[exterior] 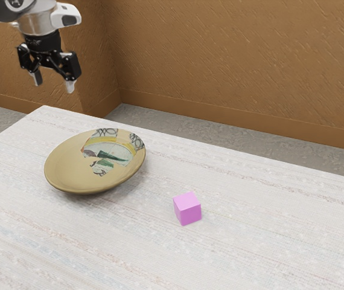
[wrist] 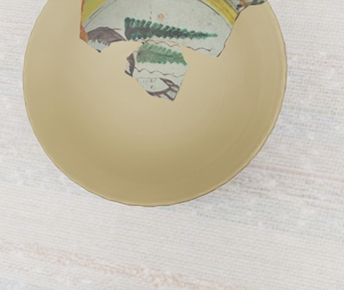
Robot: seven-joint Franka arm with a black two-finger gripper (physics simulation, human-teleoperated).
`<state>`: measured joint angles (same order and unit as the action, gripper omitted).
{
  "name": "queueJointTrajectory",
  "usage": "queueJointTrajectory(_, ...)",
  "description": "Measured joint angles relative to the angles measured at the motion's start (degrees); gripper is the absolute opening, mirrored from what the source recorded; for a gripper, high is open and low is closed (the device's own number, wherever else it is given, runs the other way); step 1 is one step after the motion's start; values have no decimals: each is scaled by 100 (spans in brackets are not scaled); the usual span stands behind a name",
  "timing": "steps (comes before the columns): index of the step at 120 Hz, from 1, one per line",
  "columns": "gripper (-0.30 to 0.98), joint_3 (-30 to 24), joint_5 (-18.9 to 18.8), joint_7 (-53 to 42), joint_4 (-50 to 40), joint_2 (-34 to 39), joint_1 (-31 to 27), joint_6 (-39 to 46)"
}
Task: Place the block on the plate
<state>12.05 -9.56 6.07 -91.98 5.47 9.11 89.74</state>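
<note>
Exterior view: a pink block (exterior: pixel 187 209) sat on the white table (exterior: pixel 262 241), near the tan plate (exterior: pixel 69 172); the raised hand (exterior: pixel 54 87) had its fingers apart.

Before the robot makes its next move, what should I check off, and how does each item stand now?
1. Black two-finger gripper open: ok, its fingers stand apart with nothing between them.
2. Small pink cube-shaped block within open space for grasping: ok, it sits apart from the round tan plate with painted patches.
3. Plate facing up to receive the block: ok.
4. Gripper lined up over the block: not ok, it hangs high, off toward the exterior view's left.
5. Block light enough to lift: cannot tell.
</note>
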Motion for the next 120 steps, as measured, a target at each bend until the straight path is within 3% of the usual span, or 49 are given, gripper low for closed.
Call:
queueJointTrajectory(25,69,-140,-43,224,-57,-67,1,108)
queueJointTrajectory(65,69,-519,32,373,-1278,-544,295,674)
queueJointTrajectory(99,69,-1181,127,-494,-1359,-1144,264,1628)
queueJointTrajectory(120,69,-1674,423,-1137,-1365,-1596,260,2204)
